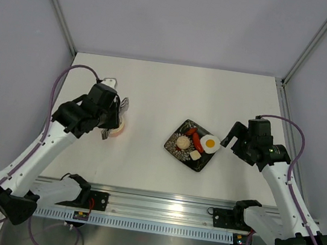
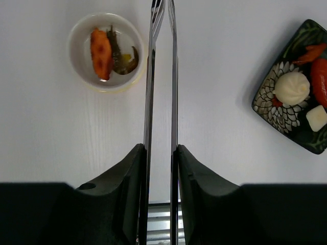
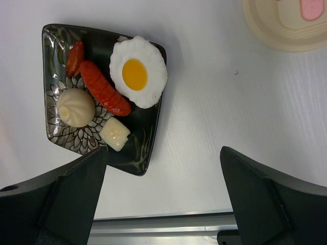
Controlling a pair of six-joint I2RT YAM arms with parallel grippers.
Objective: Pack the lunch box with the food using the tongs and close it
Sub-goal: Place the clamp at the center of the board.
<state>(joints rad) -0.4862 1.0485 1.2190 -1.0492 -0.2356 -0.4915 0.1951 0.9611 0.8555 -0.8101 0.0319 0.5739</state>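
My left gripper (image 2: 161,149) is shut on the tongs (image 2: 149,97), whose two thin metal arms run up between my fingers and nearly meet at the top edge. To their left stands the round cream lunch box (image 2: 106,76), holding an orange carrot (image 2: 100,47) and brown bits (image 2: 123,60). From above, the lunch box (image 1: 120,130) is half hidden under the left gripper (image 1: 111,115). The black plate (image 3: 137,149) carries a fried egg (image 3: 138,71), red sausage (image 3: 103,88), bun (image 3: 75,107) and pale cube (image 3: 114,134). My right gripper (image 3: 163,153) hangs open beside the plate, holding nothing.
The lunch box lid (image 3: 286,23), cream with a pink mark, lies on the table right of the plate, cut off by the frame edge. A small red piece (image 3: 75,58) sits on the plate's far corner. The metal rail (image 1: 157,210) runs along the near table edge.
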